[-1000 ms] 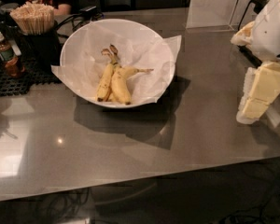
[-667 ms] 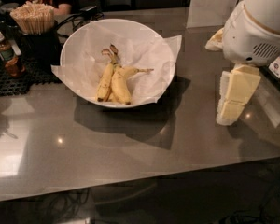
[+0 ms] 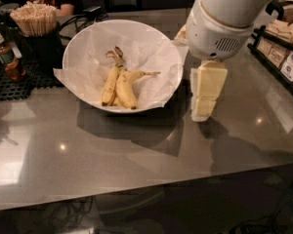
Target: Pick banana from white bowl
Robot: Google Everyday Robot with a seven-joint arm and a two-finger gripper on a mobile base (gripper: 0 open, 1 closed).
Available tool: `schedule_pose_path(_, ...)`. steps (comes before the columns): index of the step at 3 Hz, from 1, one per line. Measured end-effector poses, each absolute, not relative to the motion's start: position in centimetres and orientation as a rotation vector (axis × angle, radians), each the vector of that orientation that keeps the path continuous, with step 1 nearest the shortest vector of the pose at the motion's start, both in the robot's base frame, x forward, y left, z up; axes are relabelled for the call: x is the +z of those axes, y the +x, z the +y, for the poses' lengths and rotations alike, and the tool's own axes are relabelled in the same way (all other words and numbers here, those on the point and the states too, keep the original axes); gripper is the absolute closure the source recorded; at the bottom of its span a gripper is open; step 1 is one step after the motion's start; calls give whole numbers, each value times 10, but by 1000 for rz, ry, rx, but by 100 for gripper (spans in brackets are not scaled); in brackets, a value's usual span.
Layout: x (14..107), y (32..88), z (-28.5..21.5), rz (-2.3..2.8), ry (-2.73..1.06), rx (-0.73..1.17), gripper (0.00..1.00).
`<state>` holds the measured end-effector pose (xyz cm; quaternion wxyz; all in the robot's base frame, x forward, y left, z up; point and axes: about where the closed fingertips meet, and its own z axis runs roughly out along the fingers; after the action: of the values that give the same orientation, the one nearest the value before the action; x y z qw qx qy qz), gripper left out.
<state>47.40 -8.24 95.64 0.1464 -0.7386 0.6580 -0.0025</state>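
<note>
The white bowl [image 3: 83, 43], lined with crinkled white paper, stands at the back middle of the grey counter. In it the plump yellow banana [image 3: 126, 87] lies with its thin stem pointing right. A slimmer pair of bananas [image 3: 109, 84] on one stem lies touching its left side. My gripper [image 3: 201, 114] hangs from the big white arm just right of the bowl. It points down, its tip well above the counter, outside the bowl's right rim, and it holds nothing I can see.
A dark cup of wooden stir sticks [image 3: 34, 19] and a brown sauce bottle [image 3: 5, 56] stand on a black mat [image 3: 14, 84] at the back left. A rack of packets [image 3: 283, 48] lines the right edge. The counter's front edge runs across the bottom.
The arm and gripper have swung left from the counter's right edge to just beside the bowl's right rim. The bowl and bananas have not moved.
</note>
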Motion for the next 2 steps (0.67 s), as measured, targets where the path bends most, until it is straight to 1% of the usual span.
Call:
schedule_pose_path(1,968,489,-53,1789,-2179,-27,0)
schedule_pose_path(2,968,489,-53,1789,-2179,-27,0)
